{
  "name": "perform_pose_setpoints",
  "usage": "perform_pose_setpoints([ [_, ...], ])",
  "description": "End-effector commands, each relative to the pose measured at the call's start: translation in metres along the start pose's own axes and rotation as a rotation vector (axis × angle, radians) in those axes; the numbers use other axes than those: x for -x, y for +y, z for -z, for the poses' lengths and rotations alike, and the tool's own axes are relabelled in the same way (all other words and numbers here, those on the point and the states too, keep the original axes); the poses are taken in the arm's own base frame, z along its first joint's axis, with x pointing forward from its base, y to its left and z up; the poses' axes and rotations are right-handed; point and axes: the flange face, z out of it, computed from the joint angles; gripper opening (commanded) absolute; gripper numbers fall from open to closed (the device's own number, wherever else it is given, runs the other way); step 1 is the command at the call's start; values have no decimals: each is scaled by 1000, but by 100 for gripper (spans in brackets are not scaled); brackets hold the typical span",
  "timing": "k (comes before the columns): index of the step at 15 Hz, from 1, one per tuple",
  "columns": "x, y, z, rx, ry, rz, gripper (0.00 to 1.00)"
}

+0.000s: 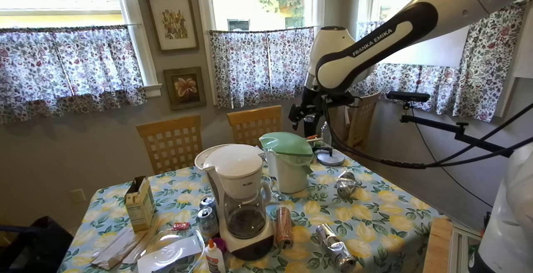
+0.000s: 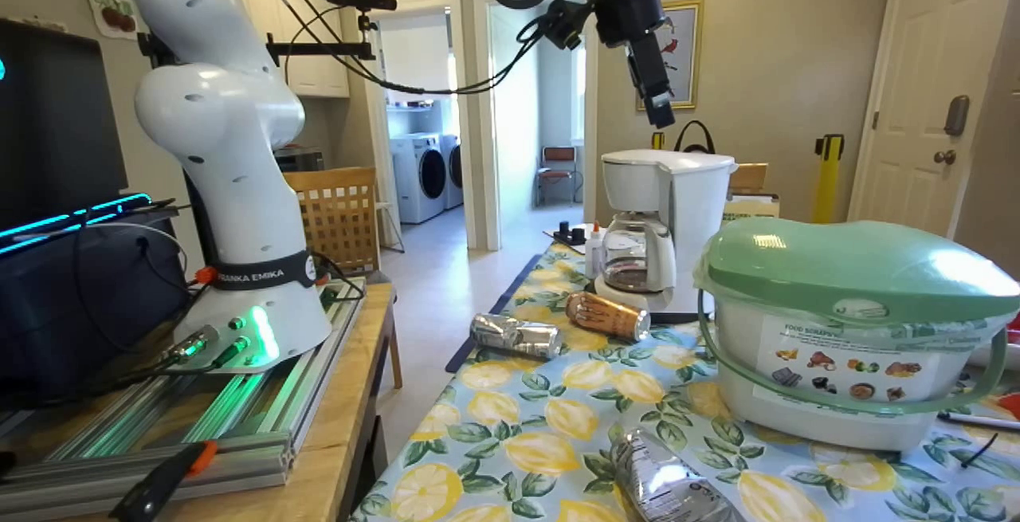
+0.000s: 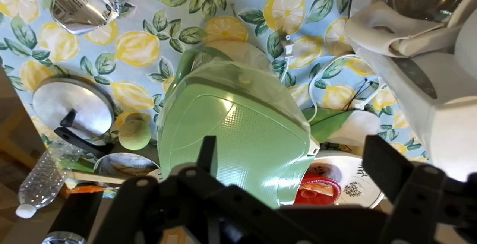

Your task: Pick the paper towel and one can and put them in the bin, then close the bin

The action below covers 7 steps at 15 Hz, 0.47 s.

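Note:
The cream-white bin (image 2: 837,378) stands on the table, its mint-green lid (image 2: 861,267) lying down over the top. Seen from above in the wrist view, the lid (image 3: 238,132) lies below my gripper (image 3: 296,154), which is open and holds nothing. An exterior view has the gripper (image 1: 302,126) in the air above and behind the bin (image 1: 288,175). An orange can (image 1: 284,228) and a crumpled silver can (image 1: 335,248) lie on the cloth; upright cans (image 1: 207,222) stand beside the coffee maker. I cannot tell whether a white sheet (image 1: 170,254) is the paper towel.
A white coffee maker (image 2: 665,195) rises close to the bin. Nearby are a crumpled silver pouch (image 2: 669,478), a pot lid (image 3: 72,106), a plastic bottle (image 3: 44,180) and a patterned bowl (image 3: 357,184). A carton (image 1: 139,204) and glue bottle (image 1: 214,258) stand farther along the table.

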Motion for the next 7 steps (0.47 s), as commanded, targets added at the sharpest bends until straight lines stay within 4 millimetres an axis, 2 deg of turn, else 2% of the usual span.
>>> perform_pose_setpoints([
  [1, 3, 1, 1, -1, -4, 0, 100],
  [7, 7, 1, 3, -2, -4, -1, 100],
])
